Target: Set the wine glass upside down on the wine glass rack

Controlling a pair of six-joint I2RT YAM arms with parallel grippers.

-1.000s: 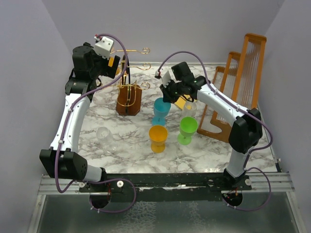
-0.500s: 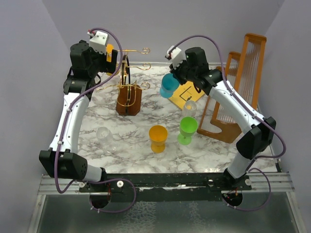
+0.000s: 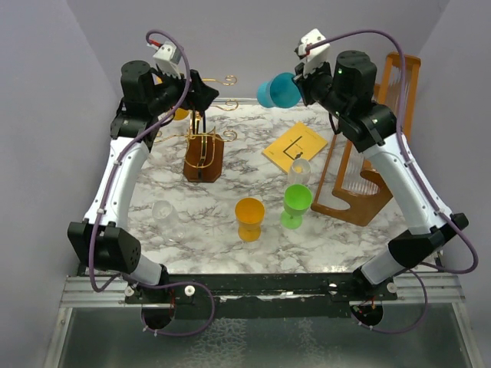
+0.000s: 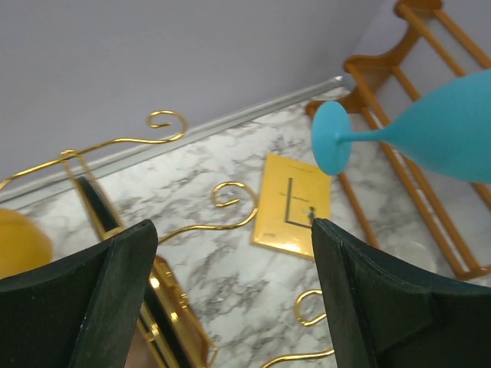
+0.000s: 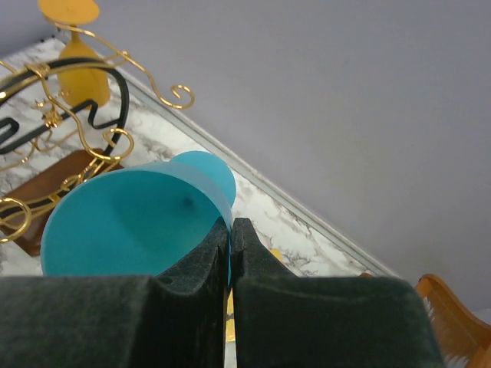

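The wine glass rack (image 3: 203, 150) is a gold wire stand on a dark brown block at the back left; its curled arms show in the left wrist view (image 4: 230, 201) and the right wrist view (image 5: 92, 126). A yellow glass (image 5: 77, 65) hangs upside down on it. My right gripper (image 3: 301, 86) is shut on the rim of a blue wine glass (image 3: 278, 90), held high on its side, foot pointing left toward the rack. The pinch shows in the right wrist view (image 5: 231, 230). My left gripper (image 3: 205, 93) is open and empty above the rack's arms, and it sees the blue glass (image 4: 430, 130).
An orange glass (image 3: 250, 215), a green glass (image 3: 296, 203), a clear glass (image 3: 165, 216) and a small clear glass (image 3: 299, 170) stand on the marble table. A yellow booklet (image 3: 295, 146) lies at the back. Tall orange-brown wooden frames (image 3: 380, 130) stand on the right.
My right gripper has lifted the blue glass off the table, up and back, tipping it onto its side. My left gripper has swung right over the rack's top.
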